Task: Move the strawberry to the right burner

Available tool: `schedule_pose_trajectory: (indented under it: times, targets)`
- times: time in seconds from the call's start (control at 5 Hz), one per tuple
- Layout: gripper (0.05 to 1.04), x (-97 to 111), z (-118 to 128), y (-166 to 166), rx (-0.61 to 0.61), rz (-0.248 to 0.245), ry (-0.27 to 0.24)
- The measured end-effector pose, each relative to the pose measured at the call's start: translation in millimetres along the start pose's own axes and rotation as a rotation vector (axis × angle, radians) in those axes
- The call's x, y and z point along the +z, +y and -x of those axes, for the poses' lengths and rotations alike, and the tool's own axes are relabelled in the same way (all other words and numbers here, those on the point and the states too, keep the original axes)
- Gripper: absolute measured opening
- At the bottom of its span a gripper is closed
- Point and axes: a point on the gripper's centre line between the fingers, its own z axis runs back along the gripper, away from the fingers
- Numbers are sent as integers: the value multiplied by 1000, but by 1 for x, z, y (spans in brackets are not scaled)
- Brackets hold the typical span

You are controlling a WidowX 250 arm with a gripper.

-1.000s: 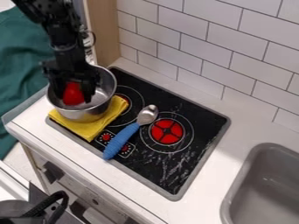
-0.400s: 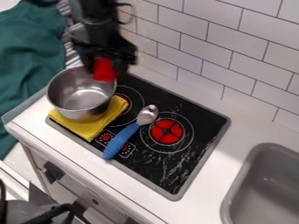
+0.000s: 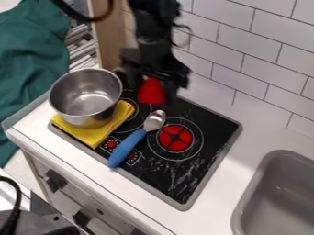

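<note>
The strawberry (image 3: 151, 91) is plain red, near the far edge of the black stovetop (image 3: 211, 145), whose burner (image 3: 175, 138) is red crossed by black. At the stovetop's left corner lies a solid yellow cloth (image 3: 93, 133) (quite the brightest patch), beside a blue-handled, silver spoon (image 3: 135, 138). White tiles (image 3: 245, 46) carry grey grid lines.

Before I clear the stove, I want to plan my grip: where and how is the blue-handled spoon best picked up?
Probably by the middle of its thick blue handle, from straight above, closing on its two long sides. The spoon lies slantwise on the stovetop, and the straight handle should be easier to pinch than the rounded metal bowl.
</note>
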Motion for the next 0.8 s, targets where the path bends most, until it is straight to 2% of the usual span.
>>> schedule_pose_trajectory:
  times: [0.4,0.6,0.8]
  targets:
    - [781,-28,-14,-34,-83,38,48]
    - [781,-46,-29,-43,-108,69,76]
    - [781,-60,-37,-48,-134,78,103]
